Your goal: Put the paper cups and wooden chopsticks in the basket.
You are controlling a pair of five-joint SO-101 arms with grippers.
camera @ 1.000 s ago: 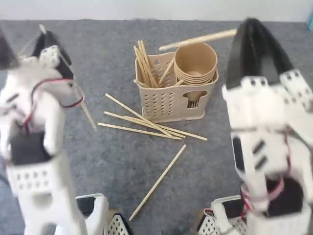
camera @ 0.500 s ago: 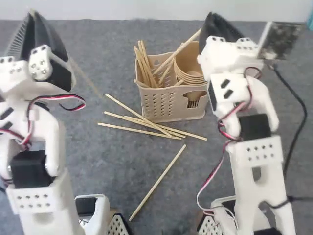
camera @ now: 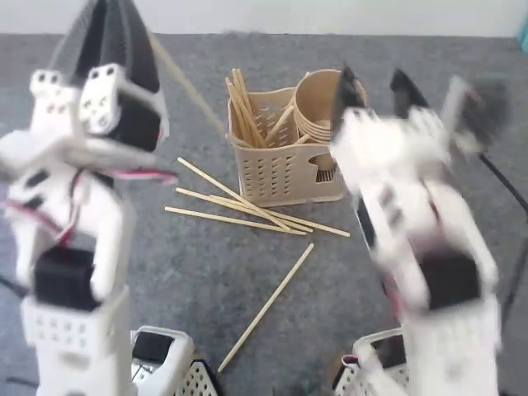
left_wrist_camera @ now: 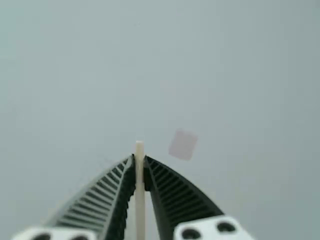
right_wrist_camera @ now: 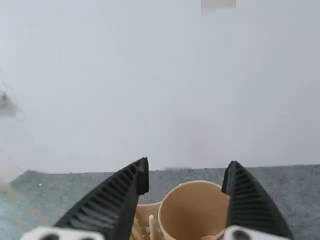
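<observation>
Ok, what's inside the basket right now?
A stack of paper cups in one compartment, several wooden chopsticks in the other. The basket walls mostly cover their lower parts.

My left arm (camera: pixel 78 206) and right arm (camera: pixel 421 239) are white shells with black motor blocks and rows of small holes. Red and dark wires (camera: pixel 144 175) loop behind my left claw (left_wrist_camera: pixel 139 159); it and my right claw (right_wrist_camera: pixel 188 165) have black ribbed fingers (right_wrist_camera: pixel 112 200).
</observation>
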